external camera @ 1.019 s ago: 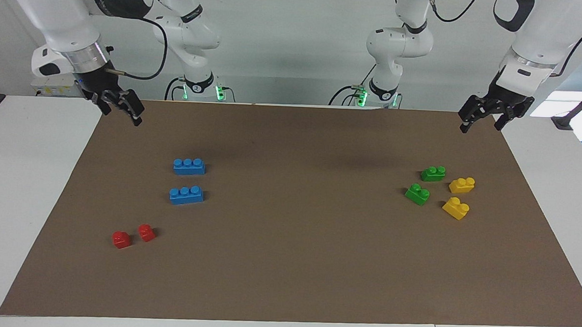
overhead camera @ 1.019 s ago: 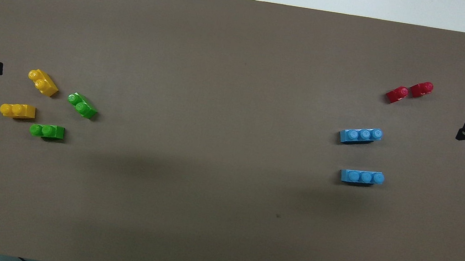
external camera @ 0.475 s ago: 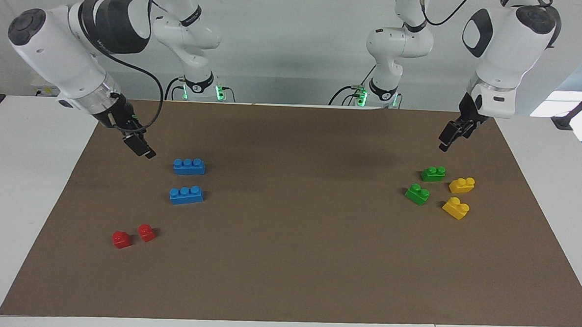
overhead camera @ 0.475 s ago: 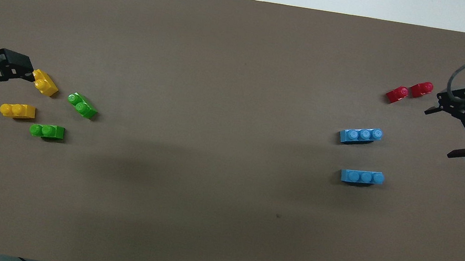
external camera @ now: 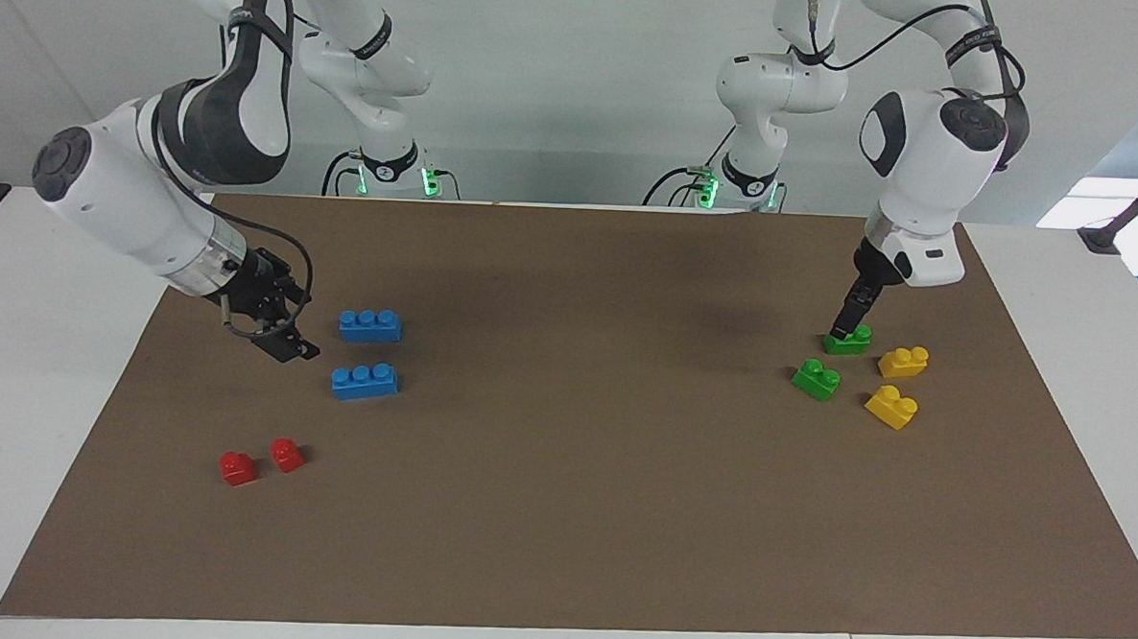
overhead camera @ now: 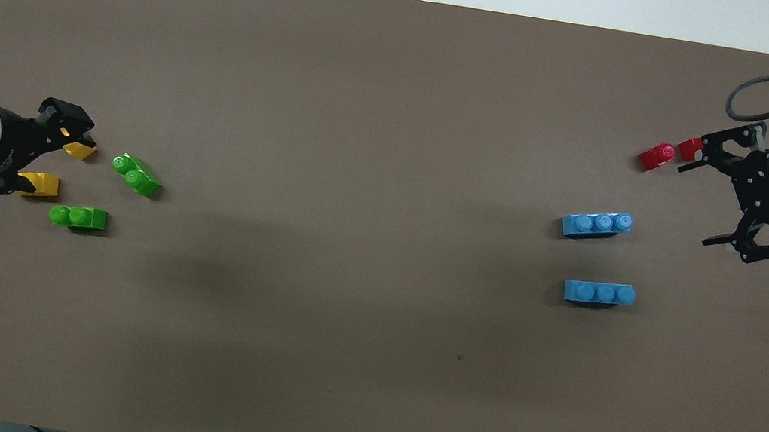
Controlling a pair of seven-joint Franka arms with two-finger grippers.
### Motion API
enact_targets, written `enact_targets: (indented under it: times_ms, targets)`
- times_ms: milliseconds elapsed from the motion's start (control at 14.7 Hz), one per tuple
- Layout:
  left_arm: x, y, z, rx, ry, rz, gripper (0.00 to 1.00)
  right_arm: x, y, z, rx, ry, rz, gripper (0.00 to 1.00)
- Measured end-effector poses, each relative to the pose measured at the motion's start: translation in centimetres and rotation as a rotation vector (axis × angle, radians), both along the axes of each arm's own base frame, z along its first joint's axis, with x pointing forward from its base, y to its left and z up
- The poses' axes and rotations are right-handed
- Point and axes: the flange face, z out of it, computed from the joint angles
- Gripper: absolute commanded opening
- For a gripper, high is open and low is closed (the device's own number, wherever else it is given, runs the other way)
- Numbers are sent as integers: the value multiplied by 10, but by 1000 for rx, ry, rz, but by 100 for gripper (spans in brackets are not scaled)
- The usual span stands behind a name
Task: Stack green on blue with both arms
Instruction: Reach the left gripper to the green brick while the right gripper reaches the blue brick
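Hovering my open, empty left claw [external camera: 847,330] over the small green two-stud plastic brick [external camera: 848,340]; right claw [external camera: 276,331], open and empty, hangs beside the long blue three-stud plastic brick [external camera: 370,325].

One camera sits high across the counter [external camera: 68,355] and faces the robots, so both arm bases stand at the top of its picture and the whole brown mat [external camera: 561,511] lies below them. The other hangs high above the robots' own end and looks forward and steeply down, with the arms entering from the picture's sides. Both stand well back and share the mat [overhead camera: 376,169] and its bricks, half a turn apart.
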Motion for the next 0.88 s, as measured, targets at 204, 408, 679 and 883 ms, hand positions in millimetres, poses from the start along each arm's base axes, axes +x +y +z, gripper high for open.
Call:
enact_targets:
  times_ms: [204,408,679,883]
  targets:
    - [14,2,-38,-2,16,35,100,9,-4,-27,31,7,-42,100]
    - [25,7,-68,-4,19,48,100,12,-15,-47,62,19,-89,100]
    - [34,20,-96,-5,18,73,100,12,-19,-79,79,36,-125,100]
    - [36,20,-117,-4,36,72,100,10,-19,-99,77,50,-134,100]
